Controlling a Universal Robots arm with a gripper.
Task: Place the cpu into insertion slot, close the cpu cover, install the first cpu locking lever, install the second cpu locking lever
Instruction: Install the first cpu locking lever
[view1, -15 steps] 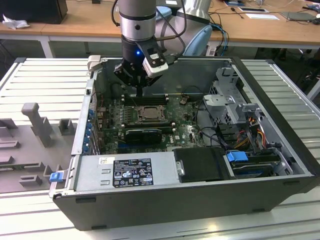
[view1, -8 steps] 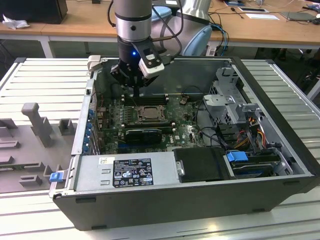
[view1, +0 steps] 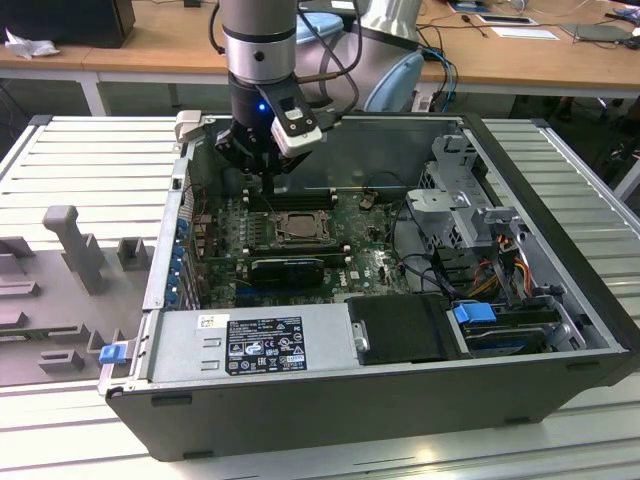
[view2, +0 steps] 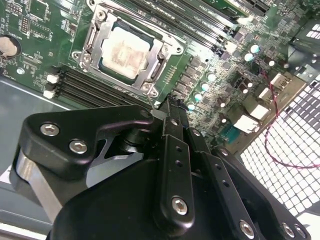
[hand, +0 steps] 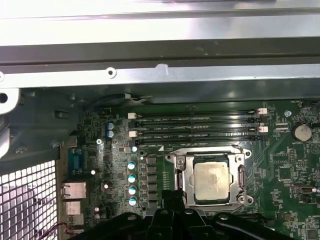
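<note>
The open computer case (view1: 400, 405) lay on its side on the ribbed table (view1: 80, 160) and took up most of the exterior view. Its power supply (view1: 260, 345) sat along the lower edge, toward the exterior view's left. The green motherboard (view1: 365, 262) covered the case floor behind it.

Your arm (view1: 258, 45) came down from the upper centre of the exterior view. It placed the gripper (view1: 275, 188) just above the board, at the far edge of the insertion slot (view1: 272, 232). In the second wrist view the gripper's fingers (view2: 172, 150) were drawn together at the tips, with no gap between them.

The long black memory slots (hand: 195, 127) ran side by side, between the insertion slot and the case wall.

The cpu cover (hand: 183, 176) lay flat on the insertion slot. Its silvery frame surrounded the cpu (hand: 213, 181) on all four sides. The cpu was seated in the insertion slot, and its pale, smudged top showed through the cover's window in both wrist views.

A thin locking lever (view2: 149, 97) stood just beside the fingertips at one corner of the slot. You could not tell from the views whether the fingers touched it or whether it was latched.
</note>
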